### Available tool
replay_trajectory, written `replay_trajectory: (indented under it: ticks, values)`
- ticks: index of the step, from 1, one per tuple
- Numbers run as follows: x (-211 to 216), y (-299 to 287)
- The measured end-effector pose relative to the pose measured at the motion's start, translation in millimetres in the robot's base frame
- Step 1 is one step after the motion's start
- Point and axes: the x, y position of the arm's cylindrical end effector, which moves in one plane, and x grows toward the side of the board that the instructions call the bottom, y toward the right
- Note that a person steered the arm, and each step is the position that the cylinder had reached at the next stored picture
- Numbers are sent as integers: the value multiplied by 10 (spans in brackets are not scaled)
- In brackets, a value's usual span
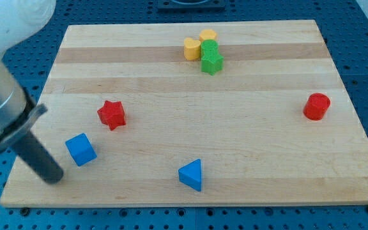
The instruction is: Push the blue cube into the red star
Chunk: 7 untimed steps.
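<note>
my tip (56, 177) near bench (248, 160) bottom-left corner, beside blue cube (80, 149) | no fingers, rod only | cube likely light, rigid, slides easily; push its lower-left face toward red star (112, 114)

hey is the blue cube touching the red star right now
Apart. The camera view shows a plain strip of bare wood between the blue cube and the red star, which sits up and to the cube's right.

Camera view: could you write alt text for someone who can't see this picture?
My tip rests near the wooden board's lower left corner, just left of the blue cube, with the red star slightly up and right of the cube. A blue triangle lies at bottom centre, a red cylinder at right, and yellow and green blocks cluster at top.
</note>
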Motion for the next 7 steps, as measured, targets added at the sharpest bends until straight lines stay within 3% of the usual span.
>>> replay_trajectory:
  ticks: [2,3,5,7]
  values:
    - [-472,5]
    - [-522,16]
    - [-80,52]
    - [-429,337]
